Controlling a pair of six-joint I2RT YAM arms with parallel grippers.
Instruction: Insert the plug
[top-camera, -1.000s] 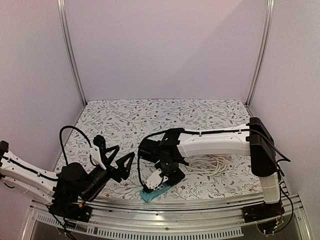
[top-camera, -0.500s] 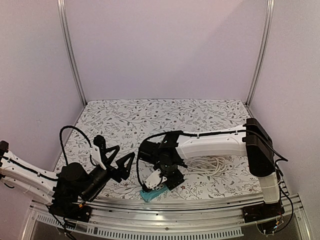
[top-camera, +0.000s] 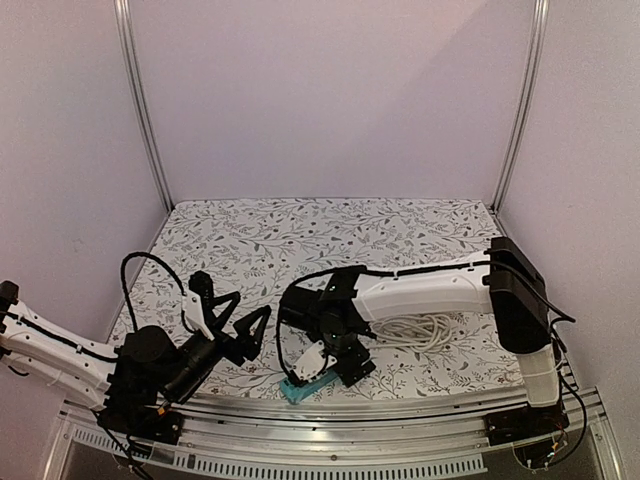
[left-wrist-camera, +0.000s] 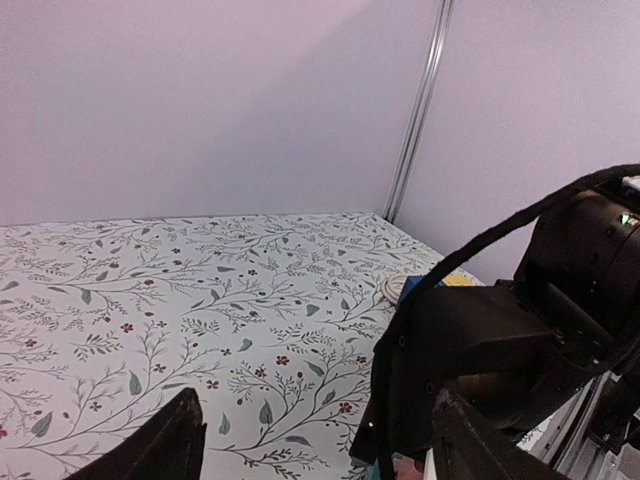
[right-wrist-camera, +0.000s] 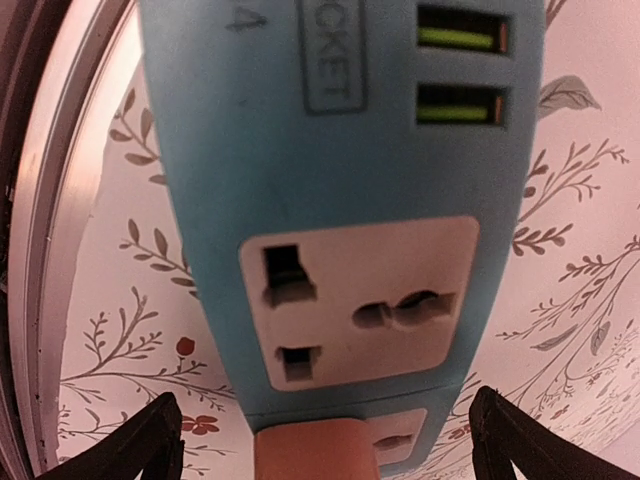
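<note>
- Plug (top-camera: 314, 357), top view: it is hidden from sight over the blue power strip (top-camera: 300, 388), which lies at the table's (top-camera: 300, 230) near edge. The right gripper (top-camera: 335, 368) hangs right over it, and whether the pins are seated cannot be told from here.
- The left gripper (top-camera: 232, 312) sits well apart to the left, fingers spread and empty. A white cable coil (top-camera: 430, 328) lies under the right arm and could drag on the plug.
- Left wrist view: the left gripper (left-wrist-camera: 315, 420) is wide open over bare patterned cloth. The right arm's dark wrist (left-wrist-camera: 500, 340) fills the right side, so there is little room to help.
- Right wrist view: the plug (right-wrist-camera: 315, 455) is a blurred pinkish block at the bottom edge, over the strip's (right-wrist-camera: 340, 150) lower socket (right-wrist-camera: 400, 435).
- The right gripper (right-wrist-camera: 320, 445) has its fingers (right-wrist-camera: 140, 440) spread wide, with gaps either side of the plug.
- Judged best: close squarely on the plug, line the pins up with that socket and press straight down. The light strip may slide toward the rail.
</note>
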